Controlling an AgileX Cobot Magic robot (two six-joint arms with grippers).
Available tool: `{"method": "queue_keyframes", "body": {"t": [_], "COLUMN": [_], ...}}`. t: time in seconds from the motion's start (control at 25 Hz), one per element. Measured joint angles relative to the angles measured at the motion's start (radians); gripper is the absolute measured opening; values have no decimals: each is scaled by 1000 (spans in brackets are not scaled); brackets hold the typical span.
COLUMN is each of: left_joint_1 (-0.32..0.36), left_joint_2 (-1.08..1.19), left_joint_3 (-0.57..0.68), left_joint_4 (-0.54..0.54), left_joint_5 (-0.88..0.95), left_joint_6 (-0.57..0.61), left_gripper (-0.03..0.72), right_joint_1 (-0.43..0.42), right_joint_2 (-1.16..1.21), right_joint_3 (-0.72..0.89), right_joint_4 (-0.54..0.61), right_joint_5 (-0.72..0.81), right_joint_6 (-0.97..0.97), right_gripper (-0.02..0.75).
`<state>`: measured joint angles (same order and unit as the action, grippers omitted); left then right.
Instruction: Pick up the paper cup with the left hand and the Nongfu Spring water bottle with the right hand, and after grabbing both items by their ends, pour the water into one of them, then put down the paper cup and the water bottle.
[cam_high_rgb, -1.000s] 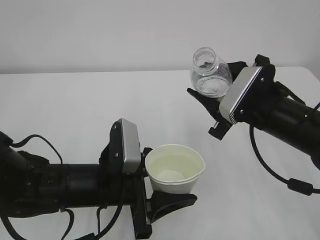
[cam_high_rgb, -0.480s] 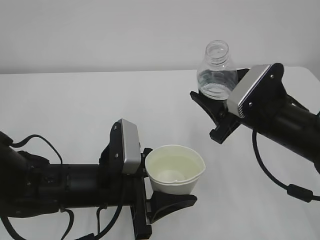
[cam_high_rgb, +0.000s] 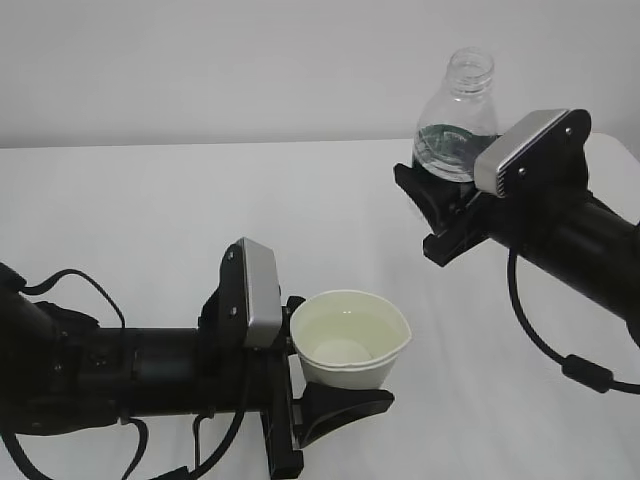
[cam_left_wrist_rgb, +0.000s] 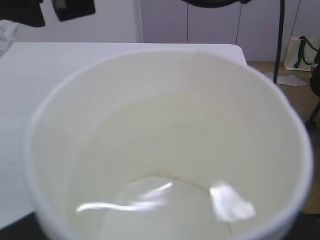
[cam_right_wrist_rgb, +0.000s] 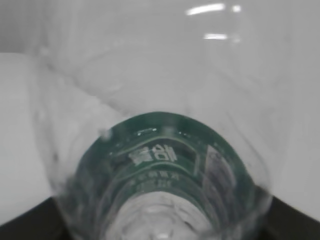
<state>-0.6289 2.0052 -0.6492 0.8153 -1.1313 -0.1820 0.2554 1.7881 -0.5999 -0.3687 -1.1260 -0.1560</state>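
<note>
The left hand's pincer (cam_high_rgb: 330, 385) pinches the paper cup (cam_high_rgb: 350, 337) by its lower part, holding it upright above the white surface (cam_high_rgb: 150, 220), its mouth open to the camera. Water (cam_left_wrist_rgb: 165, 200) lies in the bottom of the cup, glinting in the left wrist view. Up and to the right of the cup, well apart from it, the right hand's pincer (cam_high_rgb: 440, 205) pinches the Nongfu Spring water bottle (cam_high_rgb: 458, 115) at its lower end; the bottle stands nearly upright, uncapped neck topmost, green label band just above the jaws. The surface is bare white around the cup; behind it rises a plain pale wall (cam_high_rgb: 250, 60).
</note>
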Motion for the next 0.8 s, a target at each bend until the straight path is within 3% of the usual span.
{"method": "queue_keyframes", "body": {"t": [0.8], "left_joint_1": [0], "left_joint_2": [0], "left_joint_3": [0], "left_joint_4": [0], "left_joint_5": [0], "left_joint_6": [0], "left_gripper": [459], "right_joint_1": [0], "right_joint_2": [37], "right_joint_3": [1], "right_joint_4": [334], "right_joint_5": [0], "right_joint_6": [14], "right_gripper": [456]}}
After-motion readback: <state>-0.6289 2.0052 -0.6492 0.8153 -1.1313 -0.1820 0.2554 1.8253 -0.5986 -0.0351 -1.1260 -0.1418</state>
